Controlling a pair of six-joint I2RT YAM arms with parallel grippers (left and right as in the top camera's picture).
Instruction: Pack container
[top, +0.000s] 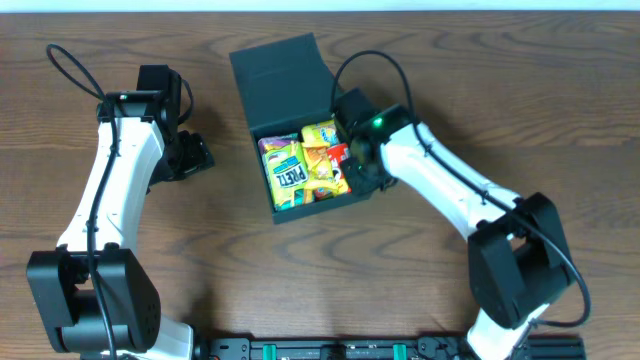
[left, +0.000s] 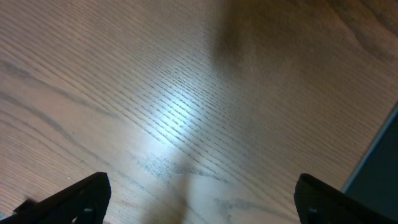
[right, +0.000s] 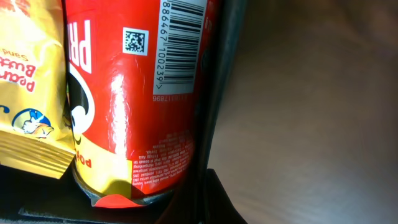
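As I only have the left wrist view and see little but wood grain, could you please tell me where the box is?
Observer: The box stands open near the middle of the table, on the left gripper's right and apart from it.
Operator: Thank you. Is anything in it?
Observer: Yes, snack packets lie side by side, with a red can against the right-hand wall.
Operator: And where is the other arm?
Observer: The right gripper is at the box's right edge, over that can.
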